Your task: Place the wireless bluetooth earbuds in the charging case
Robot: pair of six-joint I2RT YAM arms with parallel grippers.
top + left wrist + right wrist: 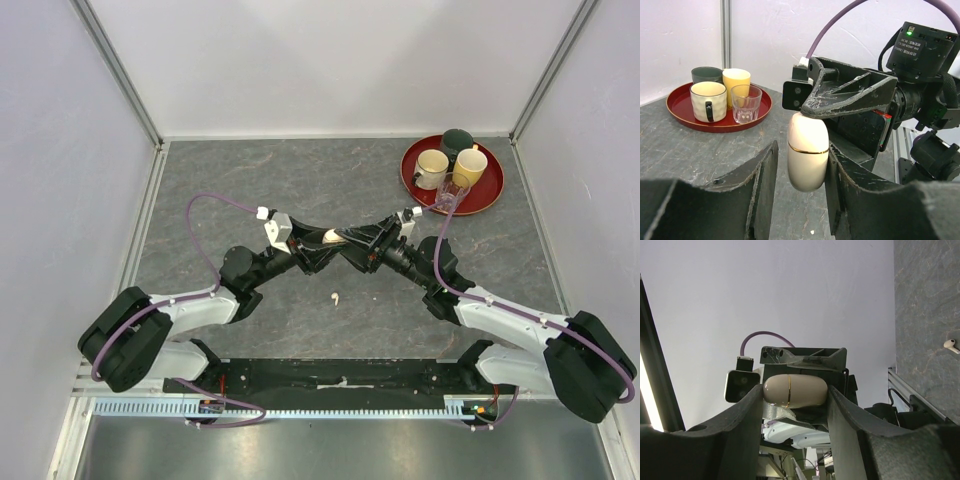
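Case (808, 150): cream, egg-shaped, gold-banded, lid shut; held clear of the bench (250, 180) at mid-scene, where the two arms meet.
Left jaws: part-open around the case, not gripping it.
Right jaws: part-closed, clamped across both ends of the case, set crosswise to the left jaws.
Earbud (334, 297): one cream bud, laid on the bench near the jaws, apart from the case.
Tray (410, 180): red, at the far right; three cups and a glass are carried.
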